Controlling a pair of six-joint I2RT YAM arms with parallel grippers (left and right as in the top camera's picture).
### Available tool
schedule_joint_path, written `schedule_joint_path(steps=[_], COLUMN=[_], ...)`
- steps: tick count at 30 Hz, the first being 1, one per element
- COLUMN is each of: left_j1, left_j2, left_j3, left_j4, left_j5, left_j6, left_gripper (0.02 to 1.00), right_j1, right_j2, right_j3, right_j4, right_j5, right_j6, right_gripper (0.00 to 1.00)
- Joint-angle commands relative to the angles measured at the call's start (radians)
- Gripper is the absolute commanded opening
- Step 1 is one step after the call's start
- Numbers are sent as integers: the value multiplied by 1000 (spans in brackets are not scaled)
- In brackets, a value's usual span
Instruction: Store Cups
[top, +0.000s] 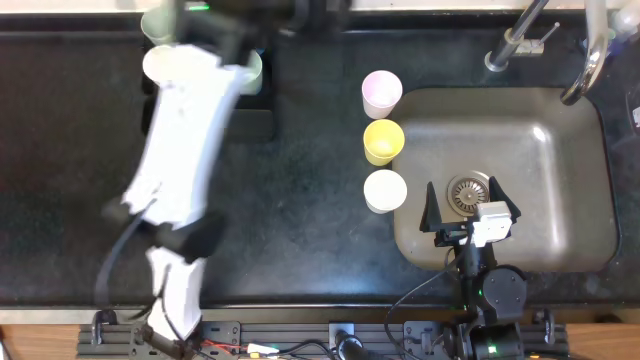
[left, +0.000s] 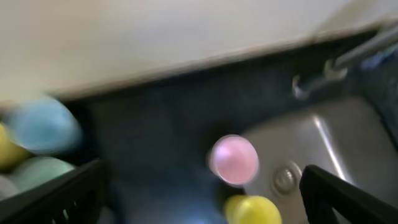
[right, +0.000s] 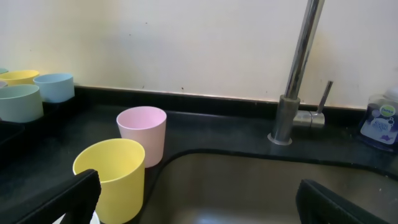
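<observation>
Beside the steel sink (top: 560, 150), a smooth pink cup (top: 381, 92), yellow cup (top: 383, 140) and white cup (top: 385, 190) line the speckled bench (top: 300, 200), left gripper (left: 202, 199) and right gripper (top: 467, 205) fingers apart.

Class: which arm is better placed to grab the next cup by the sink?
Probably right: the right gripper, open, hangs over the sink beside the white cup; the left gripper is away by the stored cups.

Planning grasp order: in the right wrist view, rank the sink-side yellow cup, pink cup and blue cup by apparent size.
1. yellow cup
2. pink cup
3. blue cup
Order tracks nearness to the camera, so true sizes are unsure.
</observation>
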Motion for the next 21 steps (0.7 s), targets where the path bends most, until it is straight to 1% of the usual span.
schedule_joint_path(steps=[1, 4, 6, 10, 16, 21], left_j1=[-73, -98, -103, -92, -76, -77], left_j2=[193, 256, 286, 338, 411, 418], left_j3=[126, 125, 125, 125, 125, 123], left_j4=[-105, -114, -114, -124, -137, -157], left_j5=[-64, -2, 7, 34, 101, 98], left_j6=[-344, -409, -459, -502, -525, -525], left_gripper=[998, 998, 998, 998, 998, 998], right_j1=[-5, -5, -5, -5, -5, -5], right_j2=[-7, -7, -7, -7, -7, -7], right_j3=[-13, -13, -13, -13, -13, -13], right_j4=[5, 5, 5, 5, 5, 5], right_j5=[-7, -7, -7, -7, -7, -7], right_j6=[0, 0, 0, 0, 0, 0], right_gripper=[998, 996, 993, 998, 996, 996])
